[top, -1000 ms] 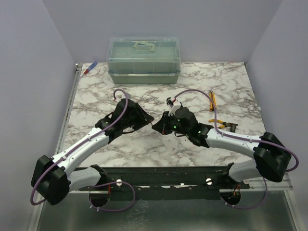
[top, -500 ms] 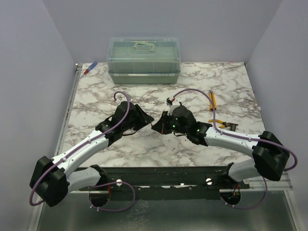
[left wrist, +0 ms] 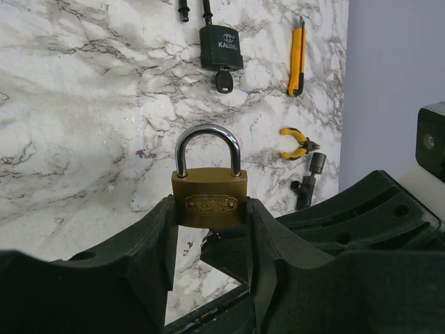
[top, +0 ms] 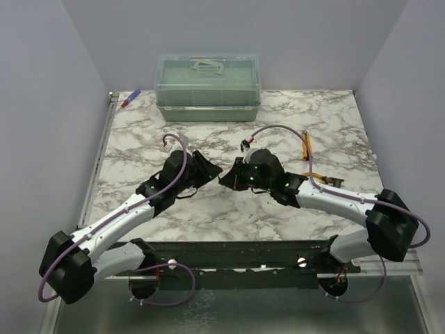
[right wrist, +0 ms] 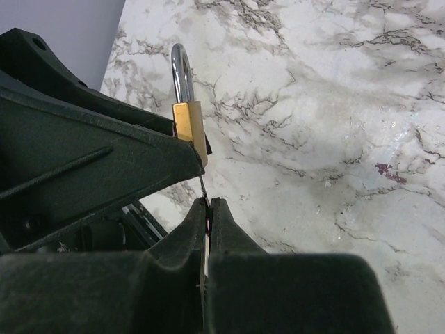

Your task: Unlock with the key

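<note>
My left gripper point(left wrist: 208, 212) is shut on a small brass padlock point(left wrist: 208, 198), held upright with its steel shackle closed. My right gripper point(right wrist: 208, 203) is shut on a thin metal key; its shaft point(right wrist: 202, 186) runs from the fingertips up to the underside of the brass padlock point(right wrist: 189, 125). The head of this key is hidden between the jaws. In the top view both grippers point(top: 212, 172) point(top: 227, 179) meet tip to tip above mid-table. A tiny black-headed key point(left wrist: 223, 82) lies at the base of a black padlock point(left wrist: 221, 47) on the table.
A translucent green box point(top: 207, 87) stands at the back. A yellow utility knife point(left wrist: 297, 56), yellow-handled pliers point(left wrist: 295, 142) and a black socket piece point(left wrist: 309, 182) lie on the right. A blue and red pen point(top: 130, 98) lies at the back left.
Both arms have shifted only slightly. The grippers stay tip to tip, each keeping its hold.
</note>
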